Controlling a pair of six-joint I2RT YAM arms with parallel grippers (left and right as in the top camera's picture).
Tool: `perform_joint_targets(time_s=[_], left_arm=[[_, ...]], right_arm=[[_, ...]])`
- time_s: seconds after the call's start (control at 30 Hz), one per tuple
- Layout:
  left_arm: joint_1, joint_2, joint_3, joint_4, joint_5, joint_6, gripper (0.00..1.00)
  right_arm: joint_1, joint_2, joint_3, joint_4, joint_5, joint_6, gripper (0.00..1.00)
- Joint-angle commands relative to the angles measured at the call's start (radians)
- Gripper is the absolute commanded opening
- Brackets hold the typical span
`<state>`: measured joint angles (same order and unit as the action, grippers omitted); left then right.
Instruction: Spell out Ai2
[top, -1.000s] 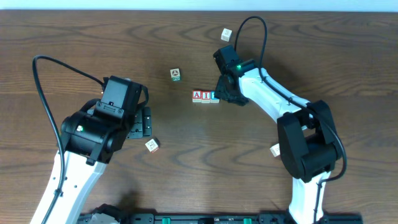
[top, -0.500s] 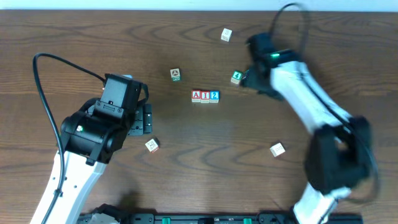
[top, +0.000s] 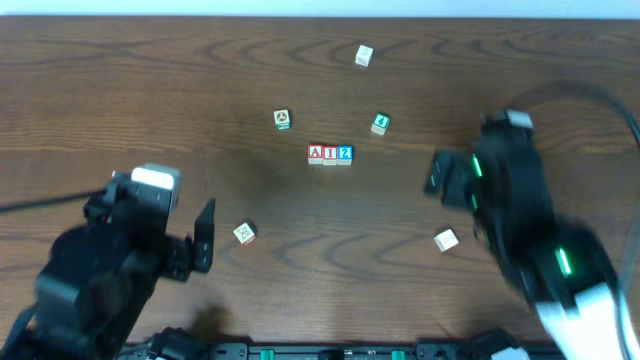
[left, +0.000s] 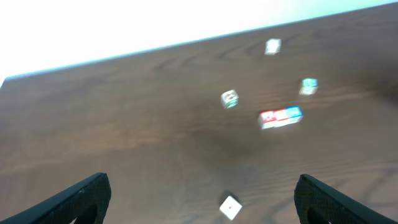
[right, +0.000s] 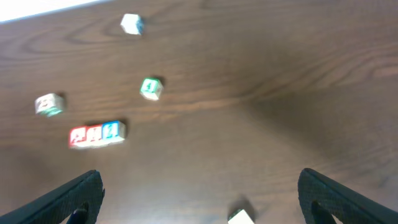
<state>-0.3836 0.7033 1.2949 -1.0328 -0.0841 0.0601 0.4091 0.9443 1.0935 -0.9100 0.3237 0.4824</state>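
left gripper (left: 200, 193) and right gripper (right: 199, 190) gape wide, empty; the a-i-2 row (top: 330, 154) sits well ahead: best retreat high, brushing nothing.

A pale block (right: 240, 216) is lying between the right fingers (right: 68, 199); beyond it, bare table (right: 261, 137) is stretching open.
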Motion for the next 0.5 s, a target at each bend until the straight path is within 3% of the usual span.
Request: perform_joint_targets(time_s=[0.0, 0.13, 0.23, 0.3, 0.47], left_arm=[[-0.003, -0.043, -0.012, -0.005, 0.124, 0.058, 0.96], [-0.003, -0.116, -0.037, 0.008, 0.251, 0.021, 0.95], [-0.003, -0.213, -0.082, 0.017, 0.168, 0.003, 0.95], [-0.003, -0.294, -0.139, 0.011, 0.070, -0.032, 0.95], [-0.003, -0.479, -0.407, 0.085, 0.055, -0.077, 0.95]], right_arm=[[0.067, -0.234, -0.134, 0.018, 0.052, -0.035, 0.99], [0.103, -0.499, -0.294, 0.089, 0.055, -0.038, 0.99], [0.103, -0.619, -0.403, 0.142, 0.052, -0.042, 0.99], [0.103, -0.649, -0.471, 0.186, 0.045, -0.043, 0.99], [0.102, -0.618, -0.678, 0.394, 0.180, -0.043, 0.99]])
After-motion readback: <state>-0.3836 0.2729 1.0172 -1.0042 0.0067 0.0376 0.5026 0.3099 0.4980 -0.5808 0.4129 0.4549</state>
